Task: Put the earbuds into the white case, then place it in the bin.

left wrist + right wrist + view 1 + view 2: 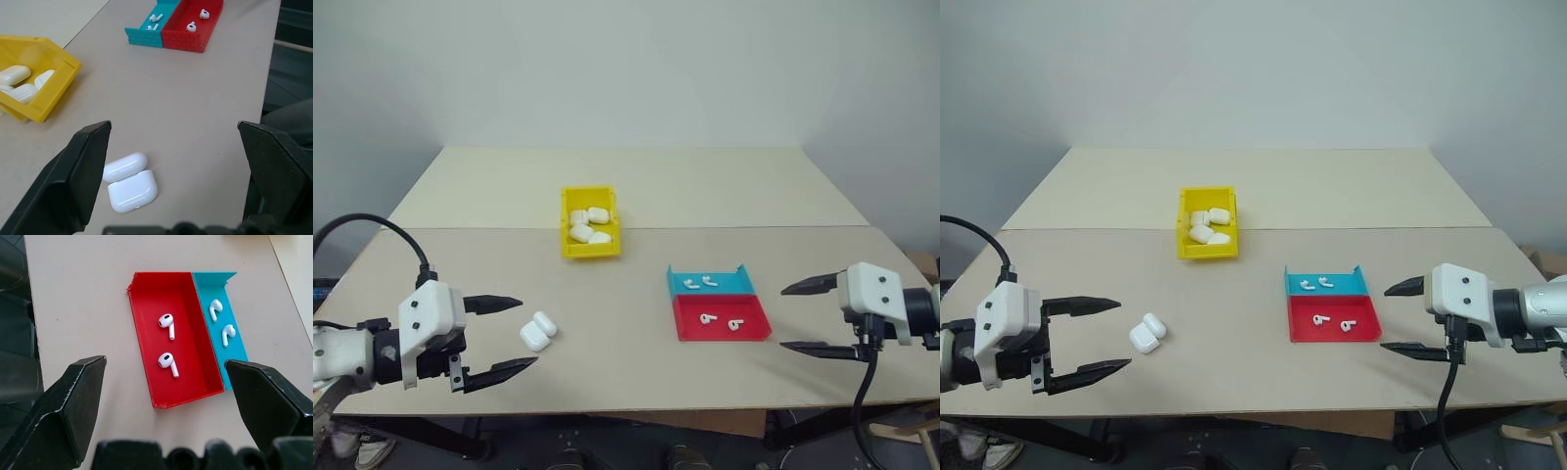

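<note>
You have yet to begin: both the left gripper (514,335) and right gripper (805,315) hover with fingers apart, the white case (538,331) lies open on the desk (626,294), the earbuds (166,342) rest in the tray (720,328), and the bin (589,250) awaits.

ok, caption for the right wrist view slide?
Open right claw above red-and-blue plastic tray, two tiny white earbuds per compartment.

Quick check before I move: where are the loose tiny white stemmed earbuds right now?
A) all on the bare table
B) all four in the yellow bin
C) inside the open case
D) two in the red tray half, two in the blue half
D: two tiny white stemmed earbuds lie in the red half of the flat two-part tray, and two more in its blue half.
</note>
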`<move>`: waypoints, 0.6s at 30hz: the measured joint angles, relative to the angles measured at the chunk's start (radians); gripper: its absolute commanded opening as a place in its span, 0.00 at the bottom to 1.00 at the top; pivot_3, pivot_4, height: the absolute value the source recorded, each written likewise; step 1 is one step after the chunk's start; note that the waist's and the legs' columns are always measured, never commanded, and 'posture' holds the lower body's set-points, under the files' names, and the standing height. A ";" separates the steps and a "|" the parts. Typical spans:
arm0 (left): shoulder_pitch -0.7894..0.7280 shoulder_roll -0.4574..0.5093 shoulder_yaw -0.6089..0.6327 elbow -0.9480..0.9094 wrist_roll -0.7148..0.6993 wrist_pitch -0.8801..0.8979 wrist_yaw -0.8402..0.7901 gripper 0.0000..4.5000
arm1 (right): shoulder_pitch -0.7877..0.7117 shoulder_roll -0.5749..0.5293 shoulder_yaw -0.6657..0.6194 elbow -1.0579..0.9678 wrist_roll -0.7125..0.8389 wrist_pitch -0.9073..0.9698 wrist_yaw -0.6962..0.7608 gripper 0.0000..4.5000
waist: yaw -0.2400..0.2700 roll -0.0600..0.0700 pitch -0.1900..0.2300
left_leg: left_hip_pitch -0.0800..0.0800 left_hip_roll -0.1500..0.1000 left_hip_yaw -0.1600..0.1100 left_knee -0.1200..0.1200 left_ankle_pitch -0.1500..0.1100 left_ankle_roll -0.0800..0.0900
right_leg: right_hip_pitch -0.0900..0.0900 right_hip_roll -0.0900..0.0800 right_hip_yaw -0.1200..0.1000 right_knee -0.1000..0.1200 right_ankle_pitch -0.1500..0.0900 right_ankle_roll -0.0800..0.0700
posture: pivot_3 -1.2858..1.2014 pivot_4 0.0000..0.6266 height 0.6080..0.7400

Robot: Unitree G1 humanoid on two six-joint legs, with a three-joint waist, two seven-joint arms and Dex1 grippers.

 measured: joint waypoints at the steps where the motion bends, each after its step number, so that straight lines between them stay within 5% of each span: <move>1: 0.004 0.000 0.000 0.000 0.004 0.001 0.006 1.00 | -0.002 0.000 0.001 0.001 0.000 -0.001 0.000 0.99 | 0.000 0.000 0.000 | 0.000 0.000 0.000 0.000 0.000 0.000 | 0.000 0.000 0.000 0.000 0.000 0.000 | 0.52 0.24 1.00; 18: 0.083 -0.040 0.004 -0.203 0.082 0.189 0.300 1.00 | -0.082 -0.009 0.073 0.057 -0.008 -0.028 0.011 0.99 | -0.001 0.000 0.000 | 0.001 0.000 0.000 0.000 0.000 0.000 | 0.001 0.000 0.000 0.000 0.000 0.000 | 0.52 0.24 1.00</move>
